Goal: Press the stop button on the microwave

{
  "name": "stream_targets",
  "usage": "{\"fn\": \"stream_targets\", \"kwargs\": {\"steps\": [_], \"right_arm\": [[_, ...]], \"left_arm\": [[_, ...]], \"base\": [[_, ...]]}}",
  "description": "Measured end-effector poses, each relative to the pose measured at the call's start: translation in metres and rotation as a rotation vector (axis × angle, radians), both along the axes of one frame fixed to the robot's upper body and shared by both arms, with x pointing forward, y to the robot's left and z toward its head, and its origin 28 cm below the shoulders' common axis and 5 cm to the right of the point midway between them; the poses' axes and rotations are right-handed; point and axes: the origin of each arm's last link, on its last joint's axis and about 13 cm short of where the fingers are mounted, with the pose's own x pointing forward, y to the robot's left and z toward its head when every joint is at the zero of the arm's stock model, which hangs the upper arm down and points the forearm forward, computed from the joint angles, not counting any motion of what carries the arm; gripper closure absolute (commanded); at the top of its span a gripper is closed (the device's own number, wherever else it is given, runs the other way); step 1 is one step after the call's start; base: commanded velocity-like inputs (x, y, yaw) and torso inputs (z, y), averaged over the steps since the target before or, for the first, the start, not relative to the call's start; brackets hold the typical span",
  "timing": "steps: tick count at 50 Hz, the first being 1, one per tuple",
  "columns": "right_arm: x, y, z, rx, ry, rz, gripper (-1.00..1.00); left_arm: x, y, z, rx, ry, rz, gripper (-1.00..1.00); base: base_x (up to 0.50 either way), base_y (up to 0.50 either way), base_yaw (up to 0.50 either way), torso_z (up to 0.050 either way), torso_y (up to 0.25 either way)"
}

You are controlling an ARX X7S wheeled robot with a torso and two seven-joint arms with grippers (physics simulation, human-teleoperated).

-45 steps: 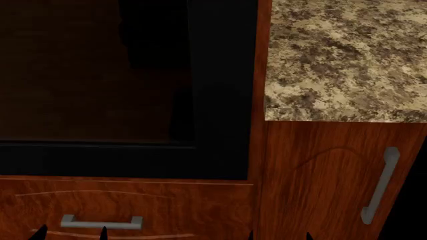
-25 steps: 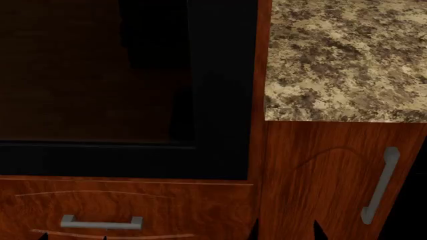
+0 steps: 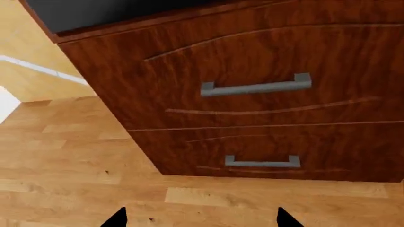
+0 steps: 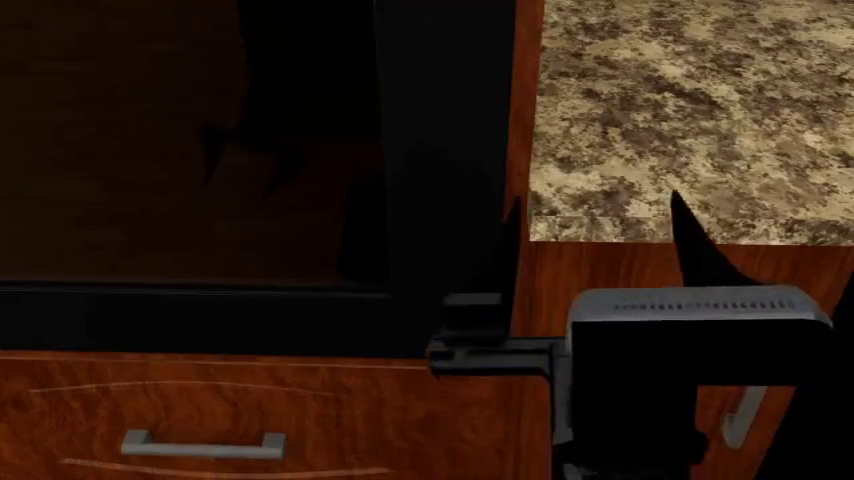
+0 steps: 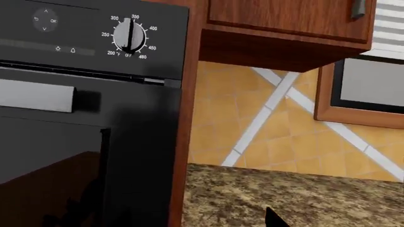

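Left gripper [image 3: 200, 218]: fingers spread, nothing held, low by the drawers [image 3: 252, 109].
Right gripper [image 4: 601, 240]: fingers spread, empty, at the countertop [image 4: 694, 110] edge.
Microwave: not made out in any view.
Stop button: judged stiff and short-travel, to be pushed with one fingertip, not grasped.

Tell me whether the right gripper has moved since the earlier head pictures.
Yes. The right gripper has risen from the frame's bottom edge; its fingertips now reach the granite countertop edge, covering most of the cabinet door handle.
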Motion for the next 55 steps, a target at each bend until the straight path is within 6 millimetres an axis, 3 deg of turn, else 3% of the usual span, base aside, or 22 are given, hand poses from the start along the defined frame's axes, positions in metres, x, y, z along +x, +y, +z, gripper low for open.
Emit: {"fn": "stream_targets", "kwargs": {"steps": [12, 22, 36, 55], "right_arm": [[0.0, 0.003, 0.066, -0.014, -0.122, -0.006, -1.0], [-0.003, 0.009, 0.116, -0.024, -0.207, -0.003, -1.0], [-0.009, 0.016, 0.17, -0.032, -0.298, -0.004, -1.0], [0.007, 0.027, 0.23, -0.061, -0.311, -0.022, -1.0]], "left_arm": [[-0.062, 0.023, -0.038, -0.013, 0.28, 0.12, -1.0], [-0.102, 0.026, -0.05, -0.047, 0.439, 0.173, -1.0], [-0.119, 0.026, -0.054, -0.064, 0.505, 0.196, -1.0], [-0.123, 0.026, -0.054, -0.068, 0.522, 0.202, -1.0]], "base": [[0.0, 0.0, 0.0, 0.0, 0.0], [0.0, 0.0, 0.0, 0.0, 0.0], [0.0, 0.0, 0.0, 0.0, 0.0], [0.0, 0.0, 0.0, 0.0, 0.0]]}}
